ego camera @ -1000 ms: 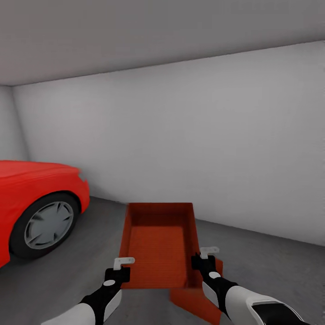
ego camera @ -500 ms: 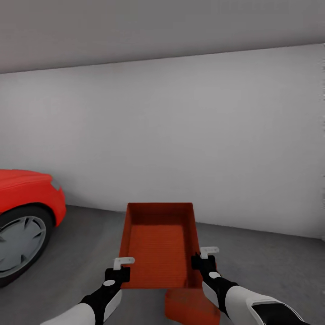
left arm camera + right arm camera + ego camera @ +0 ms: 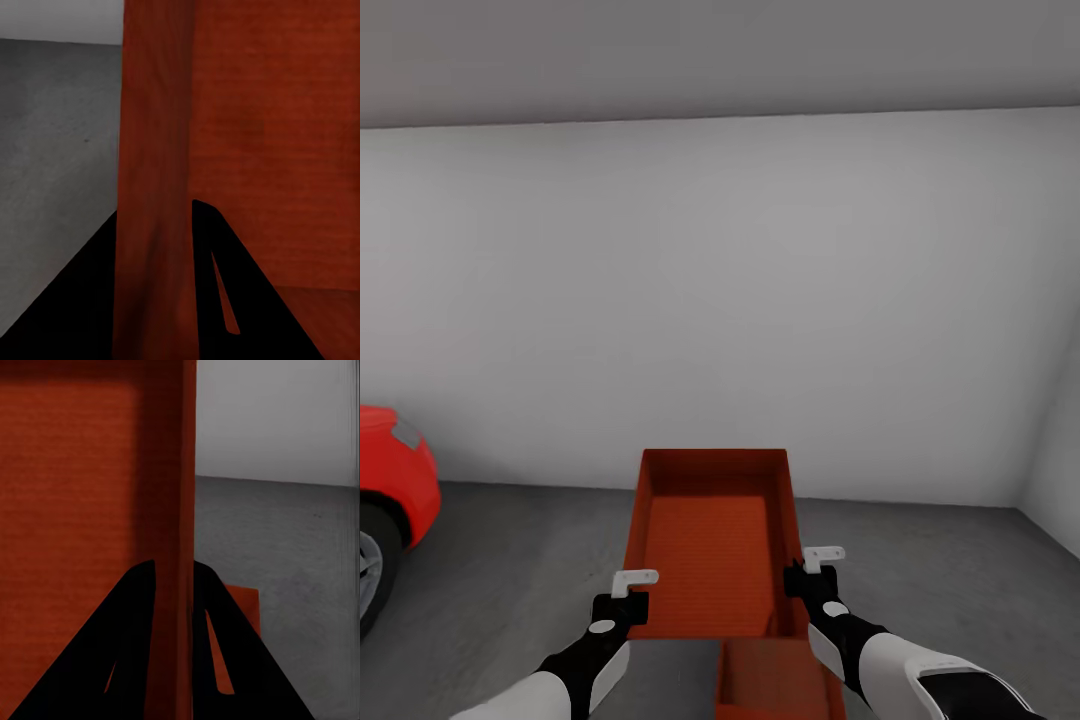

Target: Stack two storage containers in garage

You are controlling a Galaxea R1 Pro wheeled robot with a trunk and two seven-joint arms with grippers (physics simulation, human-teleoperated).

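At the far left I see a part of a red car, its nose and a slice of the wheel, standing on the grey concrete floor of the garage. Behind everything is the plain white wall, with a corner at the far right.

My left gripper is closed on the left wall of the carried container. In the left wrist view the red-orange wall passes straight between the two dark fingers, so I judge the grip is firm. The box is open at the top, level, and held in the air in front of me, in the middle of the scene.

Below its near edge, a little to the right, I see the second container. It rests on the floor, close to my base, and is partly hidden by the box I hold. The right wrist view also shows a small corner of it on the concrete.

My right gripper is clamped in the same way on the right wall of the carried box, one finger inside and one outside.

I think the step in hand is the stacking: one box is already down, the other is above it but too far forward and a bit too left. The next move calls for me to bring the carried box nearer and to the right, line up the walls, then lower it slowly with both arms together, and release only when it sits steady.
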